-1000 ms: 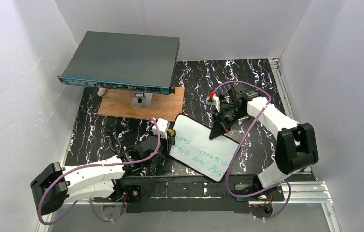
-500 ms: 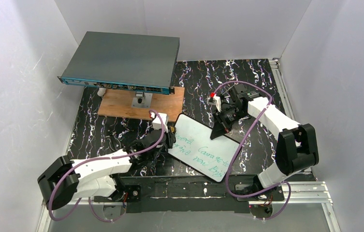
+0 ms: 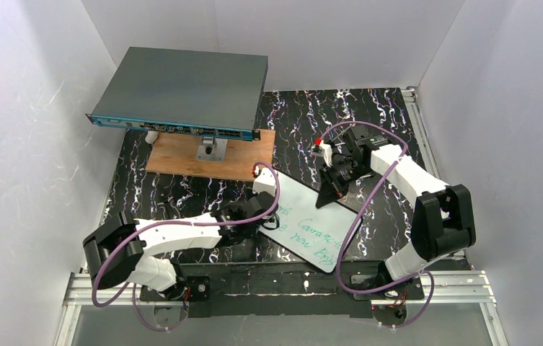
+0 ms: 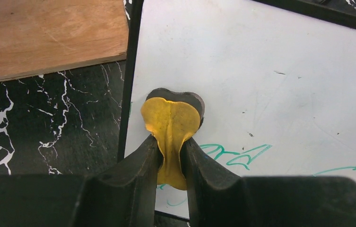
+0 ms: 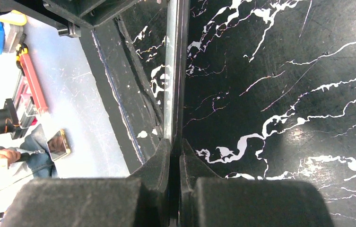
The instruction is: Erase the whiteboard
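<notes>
The whiteboard (image 3: 311, 220) lies tilted on the black marbled table, with green handwriting across its lower half. My left gripper (image 3: 272, 202) is shut on a yellow eraser pad (image 4: 171, 116), which presses on the whiteboard (image 4: 270, 71) near its left edge, just above the first green line. In that wrist view the left gripper (image 4: 170, 142) pinches the pad's narrow middle. My right gripper (image 3: 331, 189) is at the board's far edge. In the right wrist view the right gripper (image 5: 175, 146) is shut on the whiteboard's thin edge (image 5: 172, 71), seen edge-on.
A large grey flat box (image 3: 182, 90) with a blue front edge sits at the back left, over a brown wooden plank (image 3: 182, 158) close to the board's top corner. White walls enclose the table on three sides. A metal rail (image 3: 418, 126) runs along the right side.
My left arm has swung right and forward, carrying the yellow pad from beside the board's left corner onto its surface. The right gripper and the board have stayed put.
</notes>
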